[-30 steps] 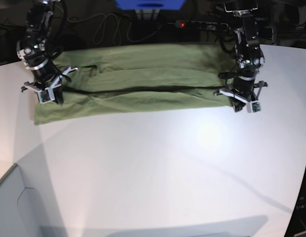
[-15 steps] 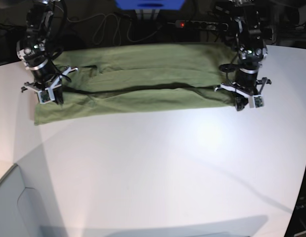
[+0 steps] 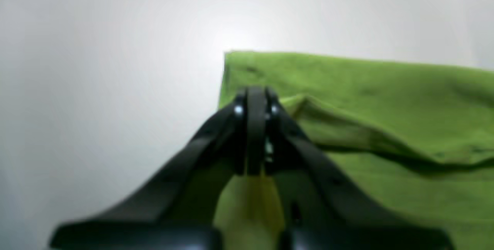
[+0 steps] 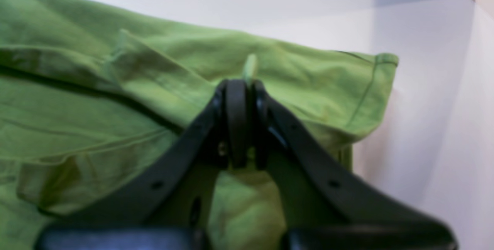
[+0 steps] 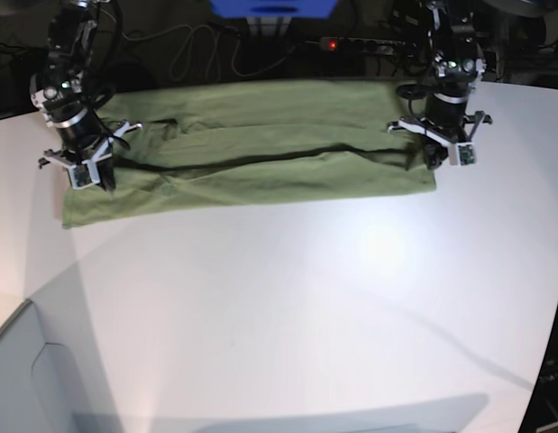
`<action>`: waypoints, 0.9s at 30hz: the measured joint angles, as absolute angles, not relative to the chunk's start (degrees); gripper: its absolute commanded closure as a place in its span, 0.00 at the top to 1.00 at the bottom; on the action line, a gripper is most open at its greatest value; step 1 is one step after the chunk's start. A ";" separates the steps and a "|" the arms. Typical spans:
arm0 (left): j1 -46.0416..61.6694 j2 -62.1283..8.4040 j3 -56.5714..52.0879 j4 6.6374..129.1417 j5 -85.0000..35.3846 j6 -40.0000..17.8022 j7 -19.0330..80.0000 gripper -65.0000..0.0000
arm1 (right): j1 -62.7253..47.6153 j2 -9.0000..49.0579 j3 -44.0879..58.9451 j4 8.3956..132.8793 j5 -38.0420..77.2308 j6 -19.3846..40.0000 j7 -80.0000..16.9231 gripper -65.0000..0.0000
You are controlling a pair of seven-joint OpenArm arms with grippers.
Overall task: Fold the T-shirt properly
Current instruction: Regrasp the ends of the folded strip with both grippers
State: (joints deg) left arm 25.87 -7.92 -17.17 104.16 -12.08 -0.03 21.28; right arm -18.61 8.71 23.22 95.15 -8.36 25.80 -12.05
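Moved back from the shirt's near right corner, the left gripper (image 5: pixel 438 161) now sits further up the table (image 5: pixel 288 307) toward the rear of the cloth, while the right gripper (image 5: pixel 91 177) holds its place at the opposite end.

Base view: the T-shirt (image 5: pixel 251 158) lies stretched in a long, narrow band across the far part of the white table, folded lengthwise, with a dark crease line running along its middle. The left arm stands at the band's right end, the right arm at its left end. A power strip (image 5: pixel 364 43) with a red light and loose cables (image 5: pixel 193 50) lie behind the table's far edge.

Left wrist view: the left gripper (image 3: pixel 255 126) has its black jaws pressed together, tips over the edge of the green fabric. Whether cloth is caught between them cannot be told. The T-shirt (image 3: pixel 386 126) fills the right half of the picture, its squared corner at upper centre, a raised fold crossing it; bare table (image 3: pixel 96 68) lies to the left.

Right wrist view: the right gripper (image 4: pixel 237 122) is clamped on the T-shirt (image 4: pixel 96 119), a small nub of green cloth poking up beyond the closed tips. Rumpled layers spread to the left, and a hemmed edge ends at the right against the white table (image 4: pixel 424 107).
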 measured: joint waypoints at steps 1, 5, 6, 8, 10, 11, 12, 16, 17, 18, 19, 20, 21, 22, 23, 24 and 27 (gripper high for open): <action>25.98 -7.92 -17.17 104.16 -12.14 -0.03 21.28 0.00 | -18.61 8.69 23.22 95.15 -8.36 25.80 -12.05 0.00; 27.79 -7.94 -17.17 105.12 -12.12 -0.01 21.26 0.00 | -18.61 8.69 23.22 95.15 -8.36 25.80 -12.05 0.00; 28.12 -7.94 -17.17 105.34 -12.14 -0.03 21.28 0.00 | -18.61 8.69 23.22 95.15 -8.36 25.80 -12.05 0.00; 28.58 -7.94 -17.21 105.34 -12.08 -0.03 21.26 0.00 | -18.61 8.71 23.24 95.15 -8.36 25.80 -12.05 0.00; 28.60 -7.94 -17.21 105.34 -12.16 -0.03 21.28 0.00 | -18.61 8.71 23.24 95.15 -8.36 25.80 -12.03 0.00; 28.62 -7.97 -17.21 105.34 -12.16 -0.03 21.26 0.00 | -18.59 8.71 23.24 95.15 -8.36 25.80 -12.05 0.00; 28.69 -7.97 -17.23 105.32 -12.16 -0.03 21.26 0.00 | -18.61 8.71 23.24 95.15 -8.36 25.80 -12.05 0.00; 28.75 -7.97 -17.23 104.71 -12.19 -0.03 21.06 0.00 | -18.61 8.71 23.24 95.15 -8.36 25.80 -12.05 0.00; 28.73 -7.97 -17.23 104.07 -12.19 -0.03 21.08 0.00 | -18.63 8.71 23.24 95.15 -8.34 25.80 -12.05 0.00; 28.73 -7.97 -17.21 103.50 -12.16 -0.05 21.21 0.00 | -18.68 8.71 23.24 95.15 -8.36 25.80 -12.05 0.00; 28.77 -7.97 -17.21 103.02 -12.03 -0.03 21.28 0.00 | -18.76 8.69 23.31 95.15 -8.34 25.80 -12.03 0.00; 28.88 -7.97 -17.23 102.63 -11.97 -0.03 21.26 0.00 | -18.83 8.71 23.33 95.22 -8.36 25.80 -11.90 0.00; 28.91 -8.01 -17.23 102.24 -12.01 -0.03 21.21 0.00 | -18.96 8.73 23.35 95.22 -8.36 25.80 -11.84 0.00; 28.88 -8.03 -17.23 101.89 -11.99 -0.05 21.26 0.00 | -19.09 8.71 23.35 95.22 -8.36 25.80 -11.86 0.00; 28.88 -8.08 -17.23 101.65 -11.99 -0.05 21.26 0.00 | -19.14 8.73 23.35 95.22 -8.36 25.80 -11.86 0.00; 28.88 -8.08 -17.23 101.60 -11.97 -0.05 21.23 0.00 | -19.14 8.73 23.38 95.22 -8.36 25.80 -11.86 0.00; 28.88 -8.08 -17.23 101.38 -11.99 -0.03 21.23 0.00 | -19.94 8.95 23.46 95.37 -8.32 26.81 -11.57 0.00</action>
State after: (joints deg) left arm 28.88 -8.08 -17.23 101.38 -11.99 -0.03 21.23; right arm -19.94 8.95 23.46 95.37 -8.32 26.81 -11.57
